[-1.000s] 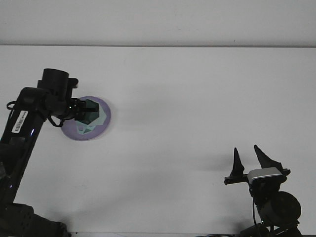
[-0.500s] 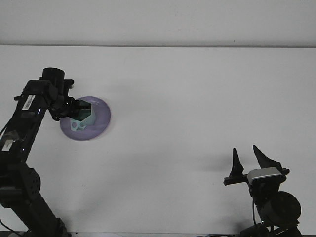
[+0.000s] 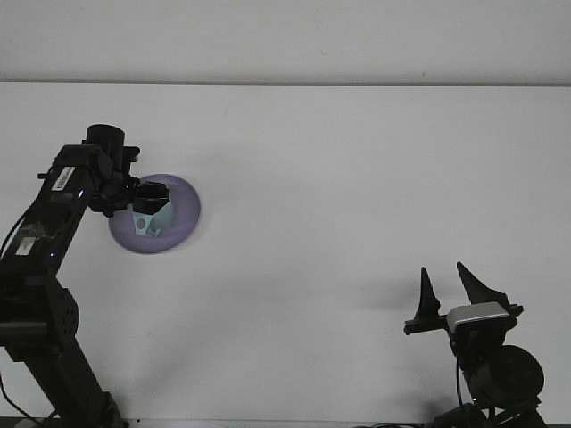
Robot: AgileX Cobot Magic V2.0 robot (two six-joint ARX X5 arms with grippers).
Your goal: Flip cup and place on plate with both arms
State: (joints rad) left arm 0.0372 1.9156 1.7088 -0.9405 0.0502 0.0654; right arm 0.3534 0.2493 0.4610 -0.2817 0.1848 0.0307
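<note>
A round, shallow plate [image 3: 178,223] of smooth lavender plastic lies flat near the table's [image 3: 339,178] left edge, about midway between its far and near edges. On it sits the cup [image 3: 147,223], a small pale mint-green piece with a glossy, faintly translucent look; its angular outline is partly hidden, so its exact orientation cannot be made out. The left gripper [image 3: 150,198], matte black with blocky fingers, is directly over the cup and in contact with it; whether it is clamped on the cup or has let go cannot be told from this view. Its arm, jointed black tubing with white labels, rises from the near-left corner.

The right gripper [image 3: 453,287] stands near the table's near-right corner, two pointed black fingers aimed level toward the far edge and spread apart in a V, holding nothing, mounted on a silver-grey block above a round black joint.

The table is a plain, matte white surface, evenly lit, with soft shadows. Behind its far edge runs a pale blank wall [image 3: 285,36].
</note>
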